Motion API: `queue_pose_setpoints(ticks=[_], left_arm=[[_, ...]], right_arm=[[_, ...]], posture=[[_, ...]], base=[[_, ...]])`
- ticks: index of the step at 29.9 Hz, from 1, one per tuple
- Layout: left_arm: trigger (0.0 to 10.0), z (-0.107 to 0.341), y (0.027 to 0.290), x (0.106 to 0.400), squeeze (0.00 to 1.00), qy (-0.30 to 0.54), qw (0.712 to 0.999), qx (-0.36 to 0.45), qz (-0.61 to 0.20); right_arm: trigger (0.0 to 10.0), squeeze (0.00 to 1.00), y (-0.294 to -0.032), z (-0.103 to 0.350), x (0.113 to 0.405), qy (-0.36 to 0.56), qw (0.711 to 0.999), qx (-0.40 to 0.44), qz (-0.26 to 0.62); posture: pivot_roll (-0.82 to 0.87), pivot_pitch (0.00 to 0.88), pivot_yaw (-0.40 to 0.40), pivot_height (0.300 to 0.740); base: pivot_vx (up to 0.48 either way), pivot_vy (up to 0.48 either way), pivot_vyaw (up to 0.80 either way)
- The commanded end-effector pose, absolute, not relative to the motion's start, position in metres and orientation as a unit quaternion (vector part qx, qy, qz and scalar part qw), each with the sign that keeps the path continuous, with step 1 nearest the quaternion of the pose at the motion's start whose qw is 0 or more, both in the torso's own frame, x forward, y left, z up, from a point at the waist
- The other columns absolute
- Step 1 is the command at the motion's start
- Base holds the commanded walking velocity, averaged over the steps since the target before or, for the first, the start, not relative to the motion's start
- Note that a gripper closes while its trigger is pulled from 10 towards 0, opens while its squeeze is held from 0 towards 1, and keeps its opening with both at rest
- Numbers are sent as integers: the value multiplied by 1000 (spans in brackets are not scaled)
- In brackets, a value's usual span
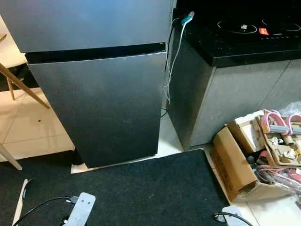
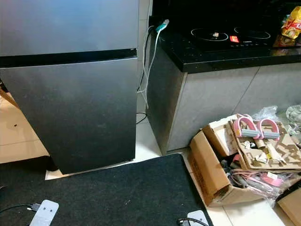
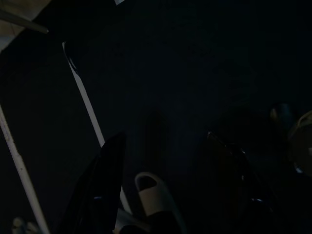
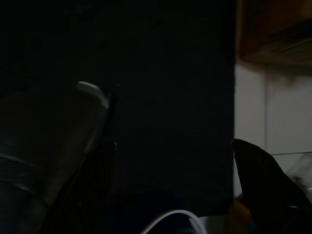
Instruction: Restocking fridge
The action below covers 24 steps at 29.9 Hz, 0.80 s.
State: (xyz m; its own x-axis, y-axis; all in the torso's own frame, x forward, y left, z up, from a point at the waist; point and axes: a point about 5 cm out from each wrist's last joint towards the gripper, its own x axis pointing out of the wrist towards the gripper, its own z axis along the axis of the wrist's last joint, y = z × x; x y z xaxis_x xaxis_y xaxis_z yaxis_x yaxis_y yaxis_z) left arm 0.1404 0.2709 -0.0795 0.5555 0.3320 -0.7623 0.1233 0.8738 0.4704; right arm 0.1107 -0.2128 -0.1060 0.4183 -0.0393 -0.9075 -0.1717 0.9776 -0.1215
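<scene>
Currently | fridge (image 1: 96, 89) stands shut at 12 o'clock, lower door facing the robot | left gripper (image 3: 165, 195) and right gripper (image 4: 170, 185) hang low over the black mat (image 1: 141, 193), fingers spread wide, holding nothing | door's long axis upright, left arm nearer | cardboard box (image 1: 235, 162) at 3 o'clock.

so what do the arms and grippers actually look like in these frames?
Head views: pale silver-grey flat plates with small holes, the left arm and right arm, each with a black cable at it. Wrist views, very dark: the left gripper and right gripper each have two long glossy black tapering fingers.
</scene>
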Motion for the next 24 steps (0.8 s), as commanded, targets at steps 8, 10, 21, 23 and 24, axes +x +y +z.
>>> queue_pose_setpoints(ticks=[8,10,21,23,24], left_arm=[[10000,-71,288,145,0,461,843,269,61],[10000,-70,287,147,0,458,845,271,56],[10000,-71,276,156,0,450,852,261,54],[10000,-72,274,157,0,449,854,259,53],[10000,-72,273,156,0,449,853,259,52]], right_arm=[[10000,0,-207,-106,115,533,838,-106,45],[10000,0,-212,-103,120,521,848,-94,27],[10000,0,-222,-101,121,518,845,-128,31],[10000,0,-224,-100,122,517,845,-133,29],[10000,0,-226,-99,124,516,845,-136,27]], posture=[[67,0,5,706],[64,9,7,706],[67,0,-19,706],[65,0,-22,706],[59,0,-23,706]], base=[[0,0,0],[0,0,0],[0,0,101],[0,0,800],[0,0,800]])
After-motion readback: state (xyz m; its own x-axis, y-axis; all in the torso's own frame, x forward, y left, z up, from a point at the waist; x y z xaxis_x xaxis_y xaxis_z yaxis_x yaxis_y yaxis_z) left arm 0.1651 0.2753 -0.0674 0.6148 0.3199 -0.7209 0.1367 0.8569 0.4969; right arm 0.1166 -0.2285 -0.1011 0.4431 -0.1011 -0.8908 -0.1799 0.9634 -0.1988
